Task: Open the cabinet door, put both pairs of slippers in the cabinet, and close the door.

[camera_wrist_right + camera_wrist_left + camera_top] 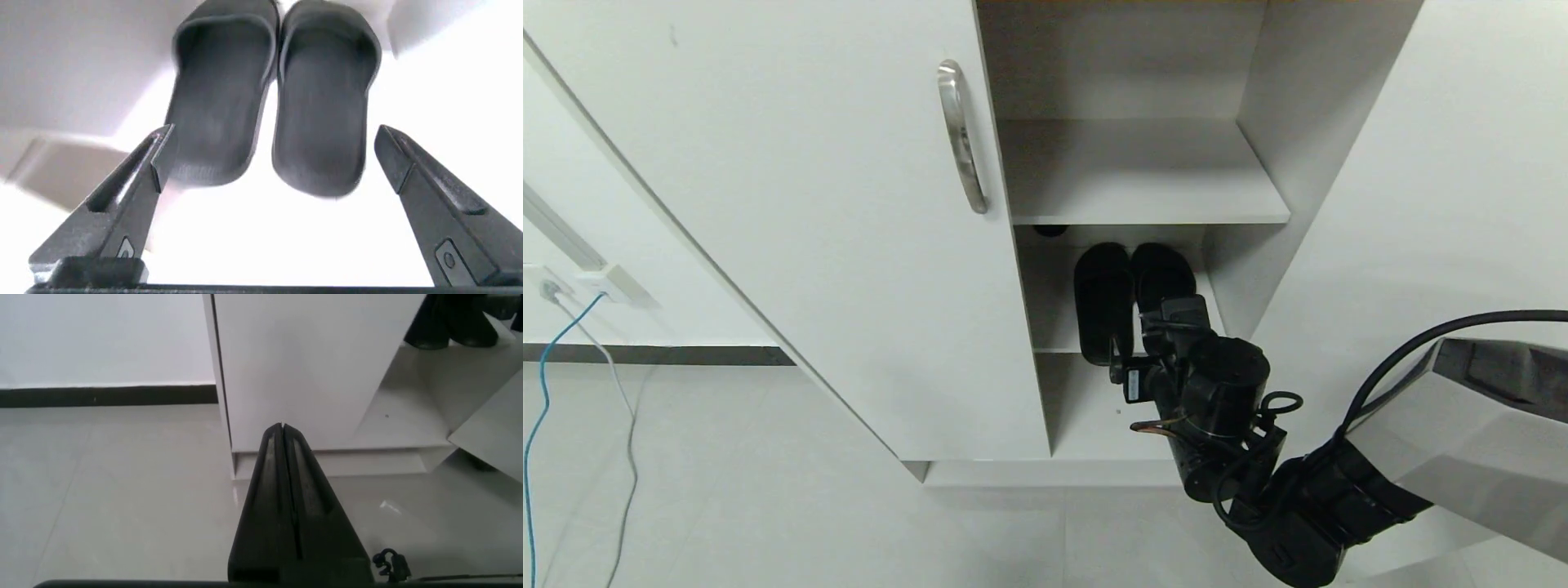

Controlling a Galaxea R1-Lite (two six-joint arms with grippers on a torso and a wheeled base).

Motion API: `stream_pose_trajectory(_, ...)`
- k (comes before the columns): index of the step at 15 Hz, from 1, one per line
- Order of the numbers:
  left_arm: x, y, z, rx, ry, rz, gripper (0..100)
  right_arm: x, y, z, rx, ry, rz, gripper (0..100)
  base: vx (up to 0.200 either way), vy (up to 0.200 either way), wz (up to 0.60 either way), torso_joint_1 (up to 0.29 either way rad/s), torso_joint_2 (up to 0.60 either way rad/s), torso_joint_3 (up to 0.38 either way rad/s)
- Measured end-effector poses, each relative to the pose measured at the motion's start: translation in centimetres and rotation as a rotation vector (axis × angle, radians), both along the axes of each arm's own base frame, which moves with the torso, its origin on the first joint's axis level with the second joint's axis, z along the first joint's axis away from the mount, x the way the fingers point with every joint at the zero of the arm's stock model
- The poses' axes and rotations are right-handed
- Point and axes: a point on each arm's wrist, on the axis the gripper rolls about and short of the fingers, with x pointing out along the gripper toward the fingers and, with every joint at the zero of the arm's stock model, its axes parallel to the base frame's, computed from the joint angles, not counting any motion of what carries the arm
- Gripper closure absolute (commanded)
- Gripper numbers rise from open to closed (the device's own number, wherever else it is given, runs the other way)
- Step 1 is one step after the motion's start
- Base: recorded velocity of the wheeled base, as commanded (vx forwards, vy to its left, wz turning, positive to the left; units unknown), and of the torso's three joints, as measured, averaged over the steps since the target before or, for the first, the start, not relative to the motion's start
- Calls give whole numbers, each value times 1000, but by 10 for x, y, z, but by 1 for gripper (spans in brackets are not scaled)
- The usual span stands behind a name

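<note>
A pair of black slippers (1131, 290) lies side by side on the cabinet's middle shelf (1054, 327), toes toward the back. My right gripper (1152, 331) is at the shelf's front edge, just before the slippers' heels. In the right wrist view the right gripper (274, 139) is open, its fingers (135, 192) spread wider than the slippers (278, 98), with nothing held between them. My left gripper (282, 433) is shut on nothing, low over the floor, pointing at the cabinet's base (327, 461).
The cabinet's left door (809, 204) is closed and carries a metal handle (961, 139). The right door (1429, 204) stands open beside my right arm. An upper shelf (1135, 171) is bare. A blue cable (539, 392) hangs from a wall socket (605, 282) at far left.
</note>
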Motion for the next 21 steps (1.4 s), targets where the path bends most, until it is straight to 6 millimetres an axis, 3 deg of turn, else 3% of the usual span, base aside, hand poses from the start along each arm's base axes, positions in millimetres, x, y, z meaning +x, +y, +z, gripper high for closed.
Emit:
stream_pose_trajectory(16,0,0,0,2,1,-5,100,-2,-3,-5,-9,13,-1,0,0,0,0,0,0,0)
stream_pose_trajectory(21,0,0,0,2,1,-4,100,-3,-4,-6,-14,18,-1,0,0,0,0,5,0,174)
